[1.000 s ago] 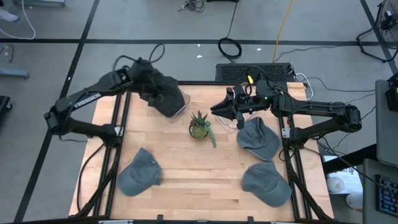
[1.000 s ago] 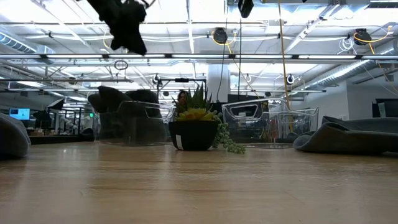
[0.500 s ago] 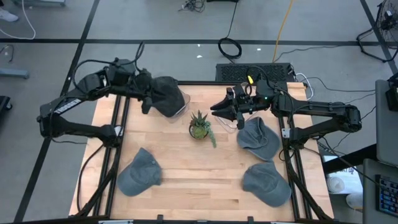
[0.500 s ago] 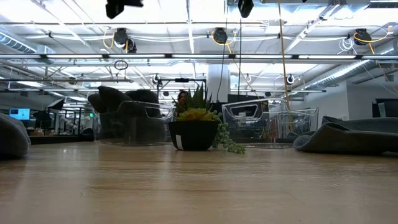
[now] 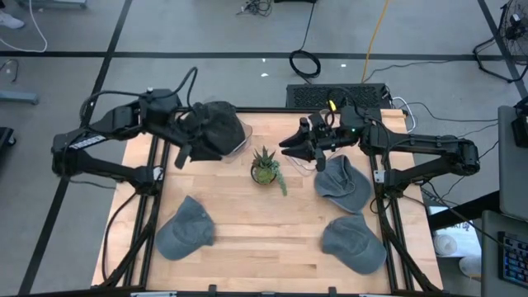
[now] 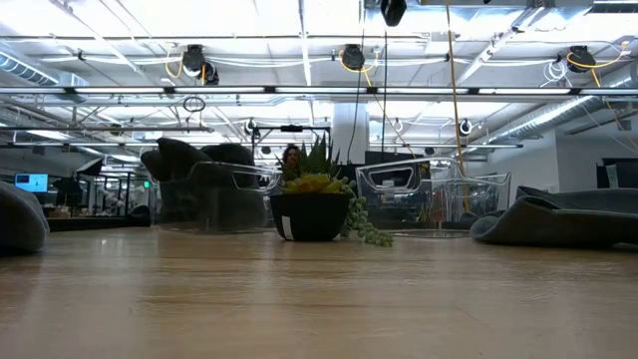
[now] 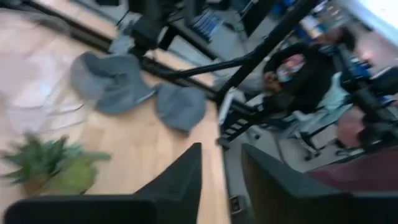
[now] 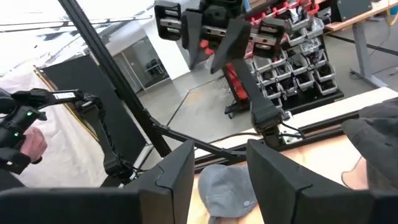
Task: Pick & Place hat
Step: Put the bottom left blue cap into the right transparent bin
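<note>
A dark hat [image 5: 216, 128] lies on the clear bin [image 5: 244, 137] at the table's far left. Three grey caps rest flat on the wood: near left [image 5: 186, 227], right [image 5: 342, 183], near right [image 5: 353, 243]. My left gripper [image 5: 181, 153] hangs beside the bin's left side. It is open and empty in the left wrist view [image 7: 221, 180]. My right gripper [image 5: 289, 147] hovers high over the table's far middle, right of the plant. It is open and empty [image 8: 221, 180], and only its tip shows in the low view [image 6: 393, 10].
A small potted plant [image 5: 265, 167] [image 6: 311, 204] stands in the table's middle between the arms. Clear bins [image 6: 214, 194] [image 6: 429, 194] stand along the far edge. Bare wood lies in the near middle. A person [image 7: 298, 74] sits beyond the table's right side.
The left gripper was above the dark hat on the far-left bin. The gripper left the top of the low view and the hat stayed on the bin. The left gripper rose and swung toward the near side. The right arm kept still.
</note>
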